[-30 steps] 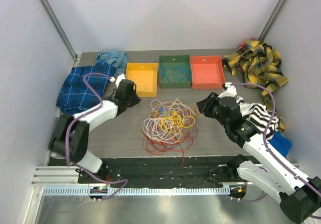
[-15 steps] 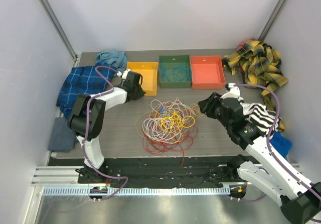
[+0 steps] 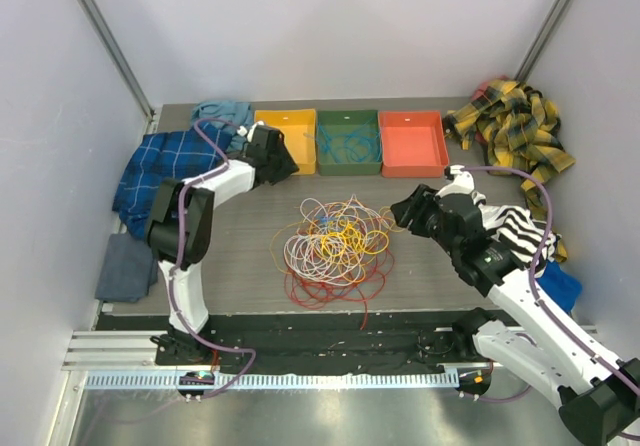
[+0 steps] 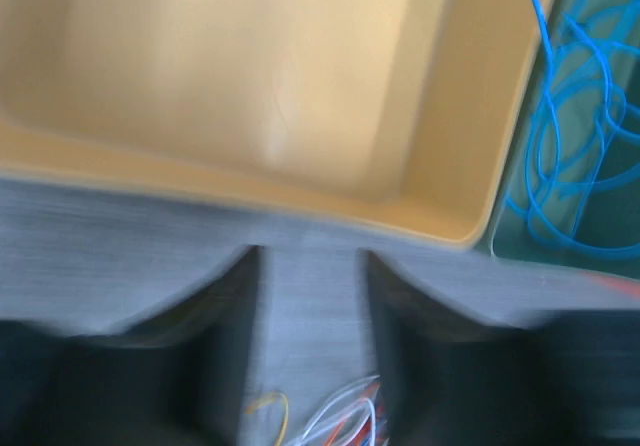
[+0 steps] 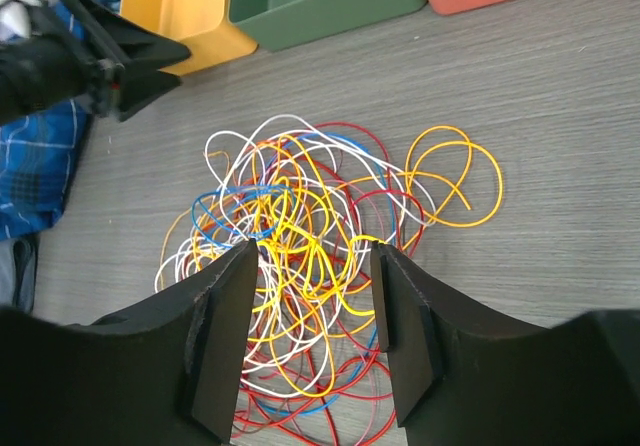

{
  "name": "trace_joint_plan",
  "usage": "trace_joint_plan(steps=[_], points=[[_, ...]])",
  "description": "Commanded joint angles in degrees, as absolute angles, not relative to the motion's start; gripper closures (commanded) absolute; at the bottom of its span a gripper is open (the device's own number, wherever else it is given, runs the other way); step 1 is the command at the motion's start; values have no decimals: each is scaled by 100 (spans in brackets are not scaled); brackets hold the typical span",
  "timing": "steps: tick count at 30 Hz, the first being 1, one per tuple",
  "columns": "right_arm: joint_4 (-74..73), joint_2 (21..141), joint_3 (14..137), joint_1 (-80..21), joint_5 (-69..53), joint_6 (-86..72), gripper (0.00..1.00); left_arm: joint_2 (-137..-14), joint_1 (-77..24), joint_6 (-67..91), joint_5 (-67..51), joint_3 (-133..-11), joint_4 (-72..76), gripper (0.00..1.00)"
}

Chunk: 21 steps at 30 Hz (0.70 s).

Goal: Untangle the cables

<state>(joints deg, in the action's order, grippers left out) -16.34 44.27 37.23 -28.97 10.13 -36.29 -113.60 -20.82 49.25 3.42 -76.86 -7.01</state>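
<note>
The cables (image 3: 335,246) lie in one tangled heap of red, orange, yellow, white and blue loops mid-table. In the right wrist view the cables (image 5: 310,216) spread under my right gripper (image 5: 314,254), whose jaws stand open above the heap, holding nothing. From above, the right gripper (image 3: 405,209) hangs at the heap's right edge. My left gripper (image 3: 283,161) is at the front of the yellow bin (image 3: 300,119). The blurred left wrist view shows that gripper (image 4: 310,256) open over bare table, with a few cable ends (image 4: 330,421) below it.
Yellow bin (image 4: 430,86), green bin (image 3: 348,116) holding blue cables (image 4: 570,136), and red bin (image 3: 412,143) line the back. Blue plaid cloth (image 3: 160,171) lies left, yellow plaid cloth (image 3: 515,126) and striped cloth (image 3: 520,231) right.
The left gripper swung back from beside the heap to the yellow bin's front and went from shut to open. The right gripper's jaws spread wider.
</note>
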Motion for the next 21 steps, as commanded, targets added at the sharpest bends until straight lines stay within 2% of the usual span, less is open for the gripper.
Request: trace_joint_plan(steps=[1, 6, 9, 10, 21], points=[[-1529, 4684, 3981, -2926, 721, -3367, 42, -9969, -2109, 4922, 105, -7113, -799, 36], [-1643, 5271, 4034, -3224, 711, -3147, 41, -8071, -2494, 4466, 840, -6698, -1703, 20], [-1784, 5606, 4174, -3699, 1150, -2971, 41, -7159, -2864, 4298, 1325, -6355, -2170, 11], [-1810, 5808, 4210, -3831, 1291, -2936, 41, -6972, -2944, 4280, 1458, -6241, -2267, 0], [-1512, 6670, 4552, -4982, 1599, -3006, 46, -4334, -3243, 4869, 1881, -4352, -3163, 0]])
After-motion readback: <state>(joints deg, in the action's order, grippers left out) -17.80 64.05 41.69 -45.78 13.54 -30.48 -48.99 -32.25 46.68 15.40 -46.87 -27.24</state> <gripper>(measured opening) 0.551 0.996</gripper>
